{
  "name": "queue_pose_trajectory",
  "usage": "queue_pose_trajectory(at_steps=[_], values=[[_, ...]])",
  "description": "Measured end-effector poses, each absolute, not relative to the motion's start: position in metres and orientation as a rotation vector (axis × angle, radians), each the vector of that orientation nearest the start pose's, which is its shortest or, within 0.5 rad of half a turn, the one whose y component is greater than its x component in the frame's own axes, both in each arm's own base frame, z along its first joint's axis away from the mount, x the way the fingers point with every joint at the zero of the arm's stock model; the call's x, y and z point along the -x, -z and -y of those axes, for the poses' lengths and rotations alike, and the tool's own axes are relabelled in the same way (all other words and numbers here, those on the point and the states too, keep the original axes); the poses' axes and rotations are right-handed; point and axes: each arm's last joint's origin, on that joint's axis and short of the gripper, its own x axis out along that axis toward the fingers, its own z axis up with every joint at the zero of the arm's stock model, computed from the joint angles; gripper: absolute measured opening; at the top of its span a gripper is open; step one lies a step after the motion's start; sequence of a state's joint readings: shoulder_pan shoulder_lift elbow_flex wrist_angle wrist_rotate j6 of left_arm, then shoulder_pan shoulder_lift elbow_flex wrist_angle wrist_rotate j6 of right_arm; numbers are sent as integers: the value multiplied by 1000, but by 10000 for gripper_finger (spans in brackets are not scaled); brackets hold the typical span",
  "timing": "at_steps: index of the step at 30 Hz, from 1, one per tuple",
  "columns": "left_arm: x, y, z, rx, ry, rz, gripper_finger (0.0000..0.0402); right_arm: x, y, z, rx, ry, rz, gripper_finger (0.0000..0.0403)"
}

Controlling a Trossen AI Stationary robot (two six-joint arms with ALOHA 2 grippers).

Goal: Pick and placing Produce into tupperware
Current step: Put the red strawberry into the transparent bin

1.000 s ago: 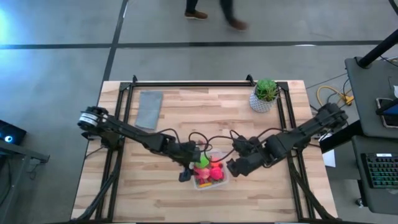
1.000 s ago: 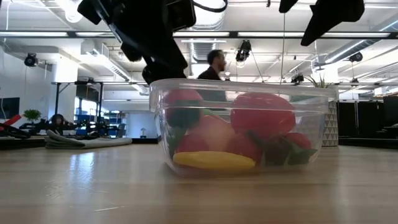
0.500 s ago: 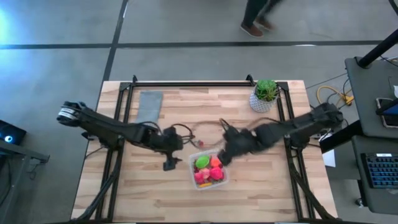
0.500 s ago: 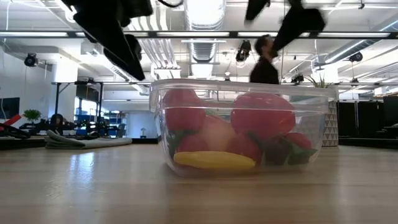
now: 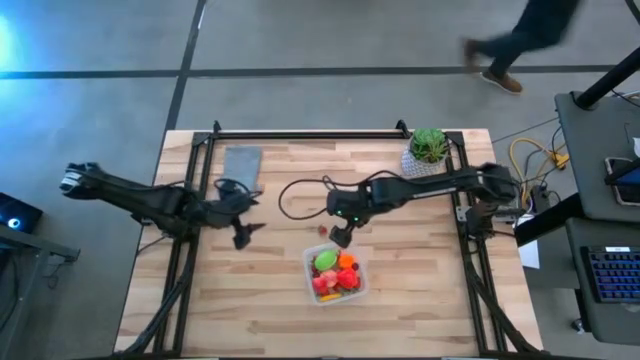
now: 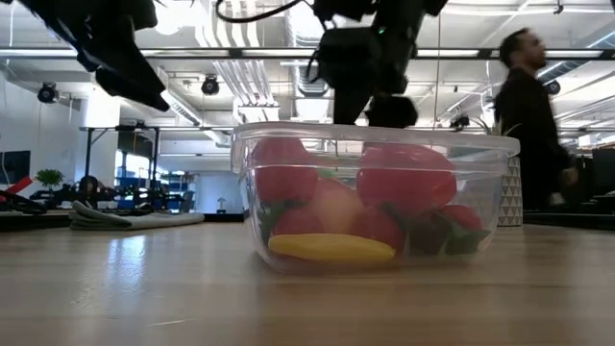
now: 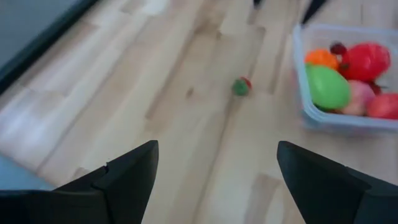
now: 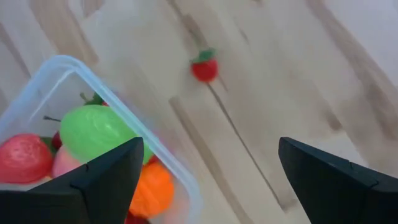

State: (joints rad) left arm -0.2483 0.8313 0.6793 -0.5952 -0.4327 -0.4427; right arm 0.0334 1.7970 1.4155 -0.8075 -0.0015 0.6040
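The clear tupperware (image 5: 336, 275) stands on the wooden table near its middle, holding green (image 8: 93, 134), orange (image 8: 149, 190), pink and red produce (image 7: 367, 60). One small red berry with a green top (image 5: 322, 230) lies on the table just beyond the tupperware's far left corner; it also shows in both wrist views (image 7: 241, 86) (image 8: 204, 67). My right gripper (image 5: 340, 237) hangs open above the table right beside that berry, at the tupperware's far side. My left gripper (image 5: 245, 235) is open, well to the left of the tupperware, with nothing between its fingers (image 7: 134, 171).
A grey cloth (image 5: 242, 170) lies at the far left and a potted plant (image 5: 427, 152) stands at the far right corner. A dark cable (image 5: 300, 192) loops over the table beyond the berry. A person (image 5: 520, 45) walks on the floor beyond the table.
My left gripper has drawn back from the tupperware toward the table's left edge, rising a little. My right gripper has swung from the tupperware's right side toward the far left, sinking to a spot beside the loose berry. The person has walked to the right.
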Motion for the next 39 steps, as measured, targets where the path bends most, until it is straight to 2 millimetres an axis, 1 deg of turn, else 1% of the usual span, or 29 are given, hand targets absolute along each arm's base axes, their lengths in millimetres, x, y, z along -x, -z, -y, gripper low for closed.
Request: queue_pose_trajectory(at_steps=[5,9,15,20,24,30,34,37,39], values=[[-140,-249,20,157,-402,-571,313,-388,-219,-7,-470,236,-1177,364],[-129,-245,16,149,-455,-524,313,-404,-199,-1,-434,226,-1224,364],[-123,-244,14,146,-465,-505,313,-424,-177,7,-391,196,-1263,363],[-122,-241,14,126,-470,-537,313,-435,-168,8,-384,150,-1280,363],[-123,-236,14,117,-472,-554,313,-441,-165,8,-379,146,-1285,358],[-124,-230,14,107,-476,-575,313,-443,-167,10,-382,149,-1277,313],[-125,-228,15,107,-476,-577,313,-442,-159,12,-399,166,-1301,292],[-125,-228,15,106,-477,-578,313,-443,-150,13,-400,172,-1319,286],[-125,-228,15,108,-478,-577,313,-443,-147,14,-400,176,-1320,285]])
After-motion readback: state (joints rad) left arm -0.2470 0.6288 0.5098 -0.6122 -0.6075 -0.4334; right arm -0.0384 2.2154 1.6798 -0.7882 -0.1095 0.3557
